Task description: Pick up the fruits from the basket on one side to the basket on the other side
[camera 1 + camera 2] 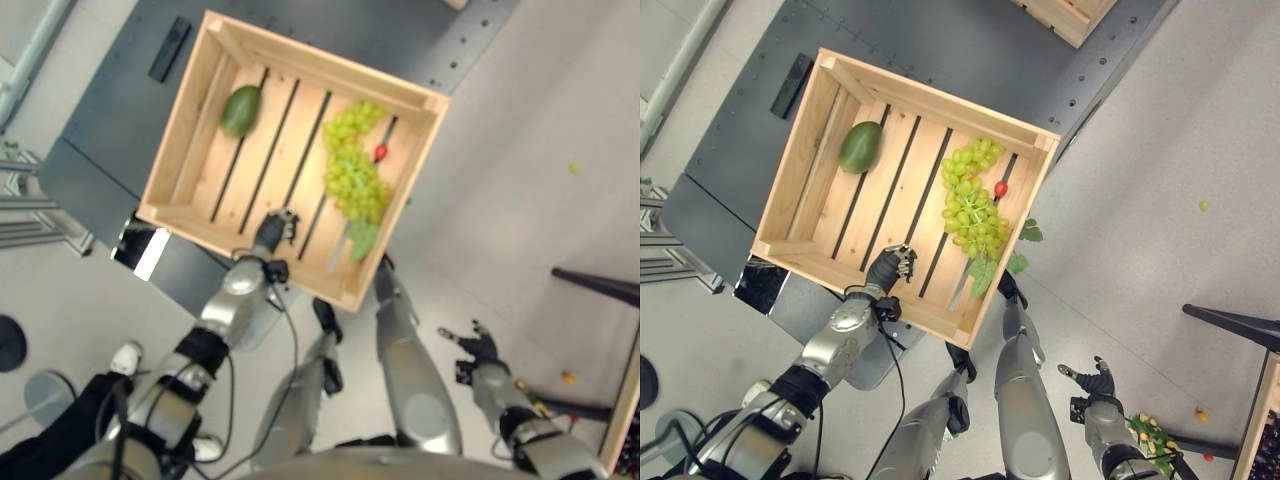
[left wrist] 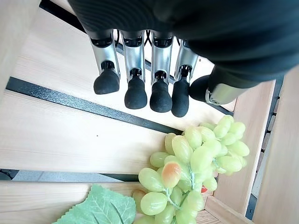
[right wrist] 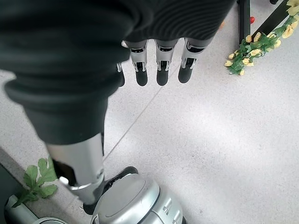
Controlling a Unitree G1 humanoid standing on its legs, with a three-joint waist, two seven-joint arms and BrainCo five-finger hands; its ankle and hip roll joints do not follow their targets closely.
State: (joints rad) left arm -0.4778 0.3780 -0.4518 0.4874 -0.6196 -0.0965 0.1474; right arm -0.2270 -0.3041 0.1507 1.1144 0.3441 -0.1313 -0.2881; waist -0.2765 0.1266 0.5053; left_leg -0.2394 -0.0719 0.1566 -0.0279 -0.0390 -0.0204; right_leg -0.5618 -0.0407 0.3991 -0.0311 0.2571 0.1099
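- The left hand (image 1: 890, 268) hangs inside the wooden crate (image 1: 800, 150) near its near wall, fingers (image 2: 135, 91) curled side by side with the thumb against the index finger, holding nothing.
- The green grape bunch (image 1: 970, 200) lies against the crate's right wall, just beside the hand, with a small red fruit (image 1: 1000, 188) touching its far side and a leaf (image 2: 100, 207) at its near end. A green mango (image 1: 860, 146) rests well apart, toward the crate's far left corner.
- The grapes look like the closest target. A good grasp would likely bring the hand sideways toward the right wall, come down over the thick middle of the bunch and close round the cluster, not single berries, which may roll or slip out.
- The crate wall beside the bunch leaves little room, so the thumb probably needs to go on the open slat side.
- The right hand (image 1: 1095, 383) hangs high over the floor at the robot's right, fingers (image 3: 161, 70) straight and slightly apart, empty.
- The crate sits on a dark grey tabletop (image 1: 970, 60) with rows of holes, filling much of it; a black bar (image 1: 790, 85) lies near the tabletop's far left edge, and another wooden crate (image 1: 1065, 15) shows at its far edge.
- The floor (image 1: 1160, 180) is pale and speckled, with a sprig of yellow flowers (image 3: 254, 46) and small stray fruit lying on it near the right hand.
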